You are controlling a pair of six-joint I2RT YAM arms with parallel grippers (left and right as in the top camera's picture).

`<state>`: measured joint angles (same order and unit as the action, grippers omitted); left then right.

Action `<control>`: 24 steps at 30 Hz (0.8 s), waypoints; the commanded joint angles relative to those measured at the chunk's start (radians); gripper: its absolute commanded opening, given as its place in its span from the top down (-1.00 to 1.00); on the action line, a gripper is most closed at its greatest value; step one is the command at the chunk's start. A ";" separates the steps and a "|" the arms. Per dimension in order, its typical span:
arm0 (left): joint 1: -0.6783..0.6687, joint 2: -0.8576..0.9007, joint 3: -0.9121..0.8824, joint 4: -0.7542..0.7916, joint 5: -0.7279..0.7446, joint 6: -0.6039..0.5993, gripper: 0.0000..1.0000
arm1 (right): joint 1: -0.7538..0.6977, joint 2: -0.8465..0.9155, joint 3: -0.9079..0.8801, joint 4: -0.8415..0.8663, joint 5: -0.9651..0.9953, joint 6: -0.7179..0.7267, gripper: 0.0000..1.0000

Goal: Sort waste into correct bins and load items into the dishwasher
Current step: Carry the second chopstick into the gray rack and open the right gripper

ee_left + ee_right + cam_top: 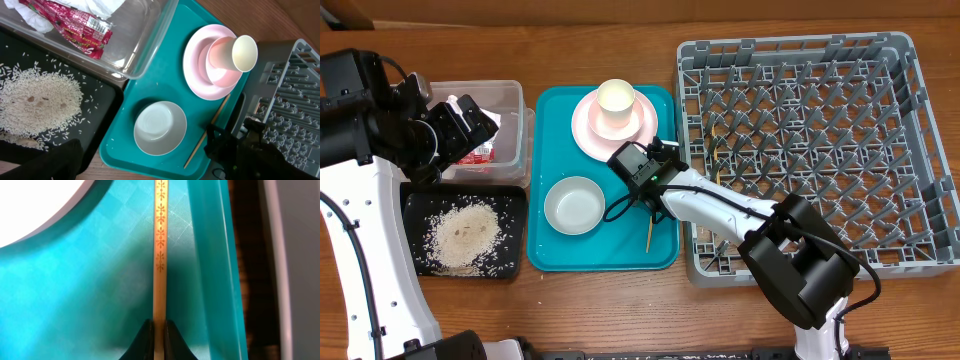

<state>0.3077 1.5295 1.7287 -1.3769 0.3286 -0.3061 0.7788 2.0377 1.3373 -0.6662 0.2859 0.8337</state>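
Observation:
My right gripper (159,325) is shut on a thin wooden chopstick (160,240) that lies along the right side of the teal tray (75,295). From overhead the right gripper (654,200) reaches down over that chopstick (649,236). A cream cup (616,100) stands in a pink bowl (220,70) on the pink plate (588,130). The grey-green bowl (574,204) sits in front of them. My left gripper (462,125) hangs open over the clear tub (516,130), which holds the red wrapper (80,25) and the white napkin (100,7). Rice (465,232) covers the black tray (420,205).
The grey dish rack (800,130) fills the right half of the table, its left wall close to the teal tray (545,250). The right arm stretches across the rack's front left corner. The tub and black tray stand at the left.

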 commanded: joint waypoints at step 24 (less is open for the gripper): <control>0.000 -0.013 0.012 0.000 -0.007 0.022 -1.00 | -0.216 -0.431 0.129 -0.382 0.052 -0.488 0.92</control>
<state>0.3077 1.5295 1.7287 -1.3766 0.3283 -0.3061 0.6071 1.6054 1.4532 -1.0306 0.3176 0.4763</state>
